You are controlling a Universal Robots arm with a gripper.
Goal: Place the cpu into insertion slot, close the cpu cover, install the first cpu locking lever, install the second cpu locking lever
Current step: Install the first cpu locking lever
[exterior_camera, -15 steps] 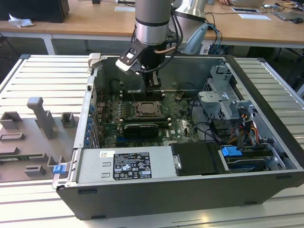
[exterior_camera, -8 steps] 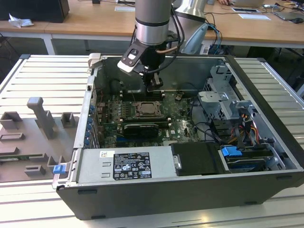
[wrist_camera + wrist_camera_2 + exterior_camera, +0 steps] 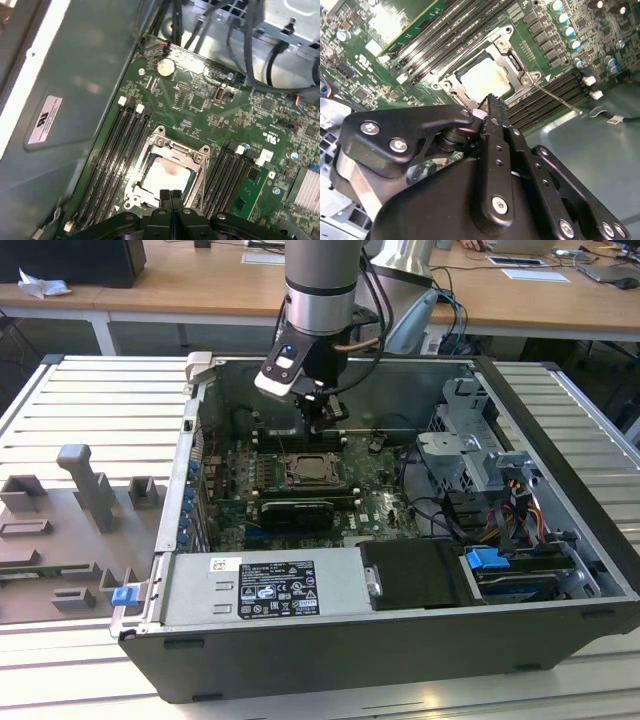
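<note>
As the work stands: the cpu (image 3: 165,176) lies flat in the insertion slot (image 3: 306,469), its pale face showing through the window of the cpu cover (image 3: 176,148), which looks lowered over it.
Gripper: the gripper (image 3: 171,196) has its fingers pressed together with nothing seen between them; in both wrist views the tips sit at the socket's edge, just beside the cpu.
Contact: whether the tips touch the frame or hover just above it, I cannot tell.
Locking lever: in the second wrist view a thin metal rod (image 3: 557,96), probably a locking lever, angles off one socket corner across the memory slots (image 3: 117,150), so it seems unlatched.
Step in hand: likely seating the cover or working the first lever; which of the two, I cannot say.
Doing it well: I judge that the tips should bear only on the metal frame or the rod, never on the cpu's face.
Pressure: a slow, straight press seems best, since the closed tips are narrow and could slip off thin wire onto the green board (image 3: 385,502).
Check: the cover should lie level all round, because a tilted frame would probably fight the lever.
Computer case (image 3: 300,665): open on top, it holds the green board with the socket, a long black card (image 3: 297,510) near the socket, a silver labelled box (image 3: 265,585) along its front wall, and a metal drive cage (image 3: 460,440) with cables towards the exterior view's right.
Grey fixture tray (image 3: 60,530): outside the case, on the exterior view's left, carrying moulded posts and a small blue piece (image 3: 124,594).
</note>
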